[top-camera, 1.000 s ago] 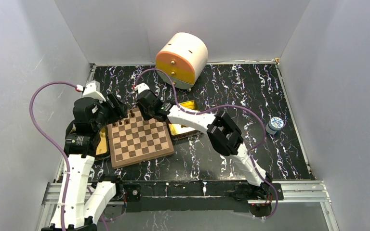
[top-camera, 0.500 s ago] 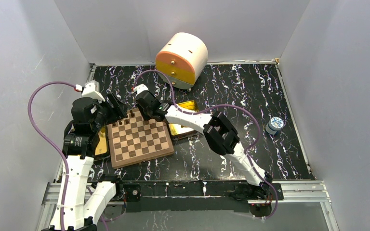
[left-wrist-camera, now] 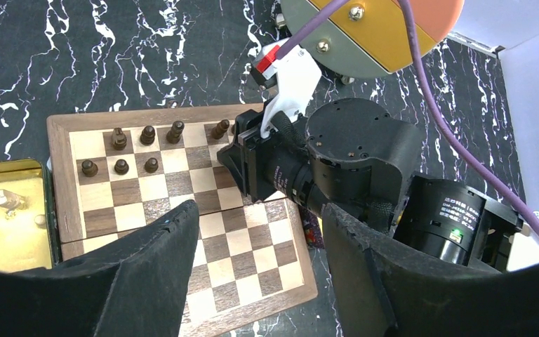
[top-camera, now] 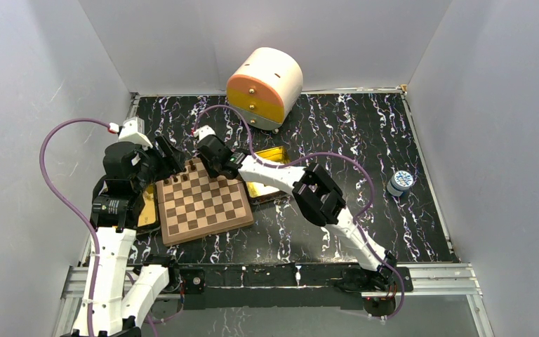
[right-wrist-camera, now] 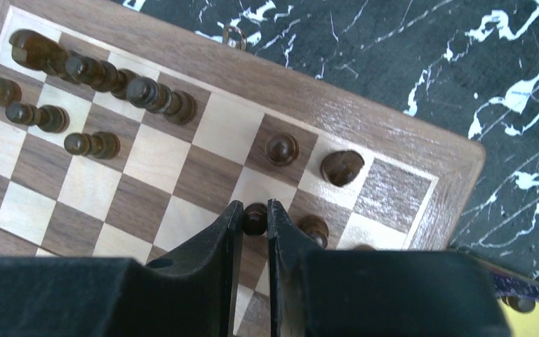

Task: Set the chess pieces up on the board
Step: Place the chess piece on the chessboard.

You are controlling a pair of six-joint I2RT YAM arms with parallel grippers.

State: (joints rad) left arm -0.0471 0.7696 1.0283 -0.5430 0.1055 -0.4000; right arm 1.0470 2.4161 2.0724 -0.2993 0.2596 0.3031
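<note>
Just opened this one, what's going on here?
The right gripper is closed on a dark chess piece over a square near one corner of the board. Other dark pieces stand along the same edge. The left gripper hangs open and empty over the board. A gold tin sits beside it.

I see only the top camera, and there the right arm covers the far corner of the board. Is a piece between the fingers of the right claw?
Observer: Yes. The right wrist view shows the right claw closed on one dark piece, which stands on the board.
Operator: And the other arm?
Observer: The left claw is open and empty, above the board.
Operator: And the other colour?
Observer: A few light pieces lie in the gold tin, beside the board's edge.
</note>
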